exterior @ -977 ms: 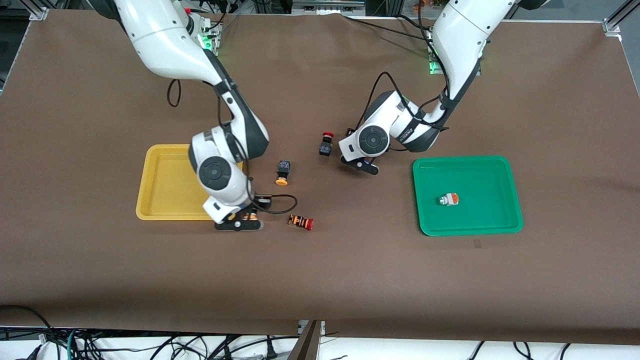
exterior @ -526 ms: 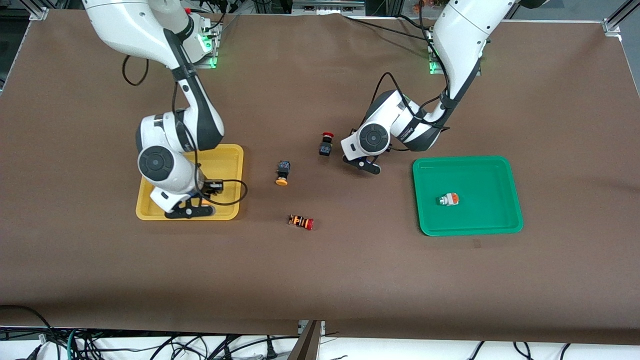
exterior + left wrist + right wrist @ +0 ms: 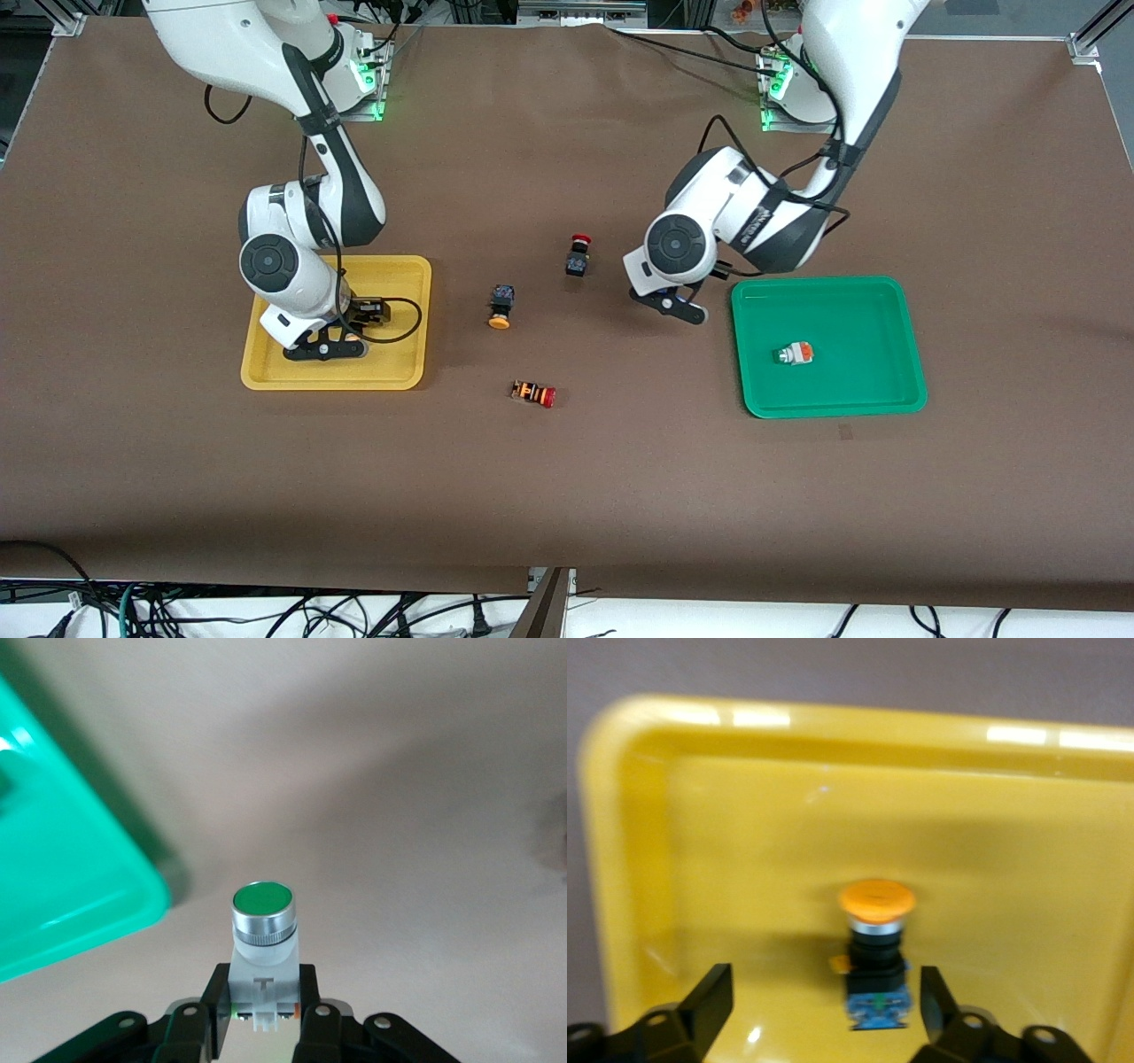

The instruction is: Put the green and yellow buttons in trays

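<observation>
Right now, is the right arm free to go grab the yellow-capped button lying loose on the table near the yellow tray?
Probably yes. The right pincer is open over the yellow tray, its button released. The loose yellow-capped button lies just past that tray's rim toward the left arm's end, nothing between.

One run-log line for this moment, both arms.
right gripper: open over yellow tray, yellow-capped button released in tray | left gripper: shut on green-tipped button, beside green tray

one button (image 3: 795, 354) per tray (image 3: 895, 390) (three btwn trays)
</observation>
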